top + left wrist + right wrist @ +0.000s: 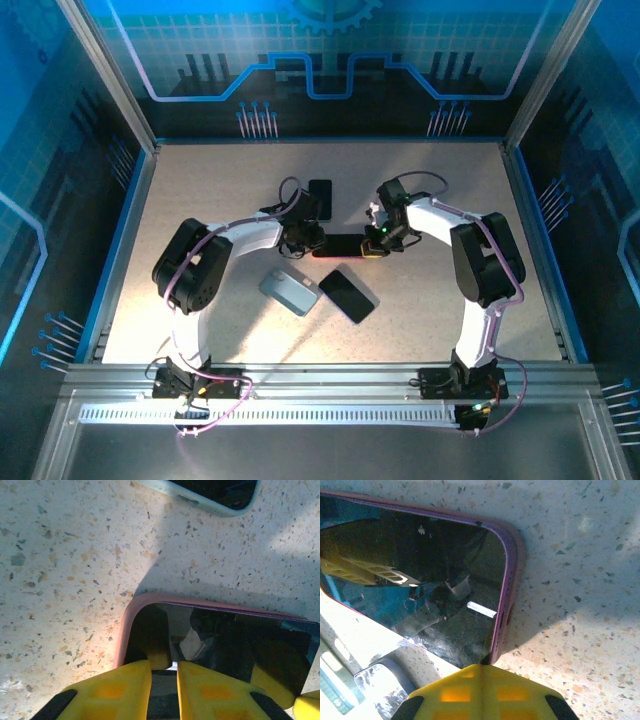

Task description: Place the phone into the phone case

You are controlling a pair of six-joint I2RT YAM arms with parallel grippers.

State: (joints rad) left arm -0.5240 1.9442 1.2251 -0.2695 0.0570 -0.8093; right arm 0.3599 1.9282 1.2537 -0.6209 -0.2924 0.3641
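Observation:
A phone (343, 245) lies flat mid-table inside the rim of a pink phone case (126, 630), dark screen up. My left gripper (308, 240) is over its left end. Its yellow fingertips (164, 664) stand a narrow gap apart, resting on the screen with nothing between them. At the phone's right end is my right gripper (376, 243), shut. Its joined tip (487, 667) touches the edge of the case (512, 570) near a corner. The near long edge of the phone is hidden under my left fingers.
A pale blue case (289, 292) and a bare black phone (347, 295) lie side by side nearer the arms. Another dark phone (320, 198) lies behind the left gripper. A dark-screened phone in a pale blue-green rim (215, 495) is just ahead of my left fingers.

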